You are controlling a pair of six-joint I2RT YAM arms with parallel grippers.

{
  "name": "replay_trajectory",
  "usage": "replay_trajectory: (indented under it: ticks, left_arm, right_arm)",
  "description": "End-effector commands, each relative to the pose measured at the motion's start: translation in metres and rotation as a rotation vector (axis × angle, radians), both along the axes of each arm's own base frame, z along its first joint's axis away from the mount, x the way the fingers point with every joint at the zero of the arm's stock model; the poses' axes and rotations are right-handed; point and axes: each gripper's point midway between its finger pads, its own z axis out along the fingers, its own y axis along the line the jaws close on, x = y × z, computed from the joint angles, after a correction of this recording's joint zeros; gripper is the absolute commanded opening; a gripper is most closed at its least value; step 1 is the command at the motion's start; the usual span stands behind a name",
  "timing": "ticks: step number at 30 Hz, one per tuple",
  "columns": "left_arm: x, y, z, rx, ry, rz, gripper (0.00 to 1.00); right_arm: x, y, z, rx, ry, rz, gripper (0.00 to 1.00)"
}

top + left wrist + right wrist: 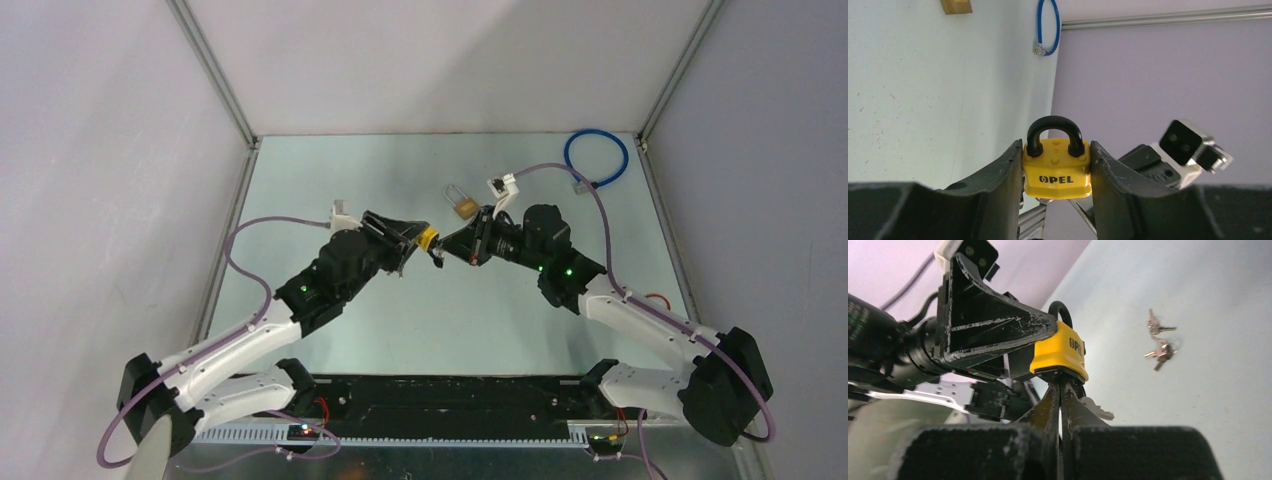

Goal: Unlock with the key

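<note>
**Risk findings: key engagement at the raised padlock**

The yellow padlock (1056, 172) is held well above the tabletop (400, 330), clamped by its two side faces in the left tool (412, 241). That tool is set about half open, its width taken up by the lock body. The black shackle (1054, 122) is seated in the body, so the lock is judged not yet released.

The right tool (1060, 386) is fully closed, its fingertips pressed up against the underside of the lock. A silver key (1096, 410) is seen just beside those fingertips. It cannot be confirmed whether the key is pinched between them, or whether its blade is seated in the keyway, because the contact is hidden.

Hazards noted:

- If the key is caught only at its edge, it may slip or pivot when a turn is applied, and no torque will reach the cylinder.
- If the blade is only partly entered or is tilted, it may be bent or jammed by turning.
- The lock is gripped on smooth painted faces. It could be rotated or pushed out of the left tool by twist or upward pressure from below, and dropped.
- The two tools are nearly touching, so a wide wrist rotation risks a collision.

A brass padlock (461, 204) and spare keys (1160, 350) lie on the tabletop, well clear of the work.
</note>
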Motion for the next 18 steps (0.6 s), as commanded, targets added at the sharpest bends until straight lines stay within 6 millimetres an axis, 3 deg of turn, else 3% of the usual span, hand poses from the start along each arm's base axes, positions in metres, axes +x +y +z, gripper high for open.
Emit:
replay_trajectory:
  ticks: [1, 12, 18]
  left_arm:
    - [-0.004, 0.005, 0.059, -0.171, -0.174, 0.003, 0.0]
    - [-0.033, 0.008, 0.089, -0.253, -0.333, -0.046, 0.0]
    - [-0.044, 0.016, 0.092, -0.276, -0.393, -0.045, 0.0]
  right_arm:
    - [-0.004, 0.008, 0.014, 0.168, 0.156, 0.006, 0.0]
    - [-0.007, 0.013, -0.003, 0.361, 0.554, -0.036, 0.0]
    - [-0.016, 0.014, -0.003, 0.44, 0.669, -0.06, 0.0]
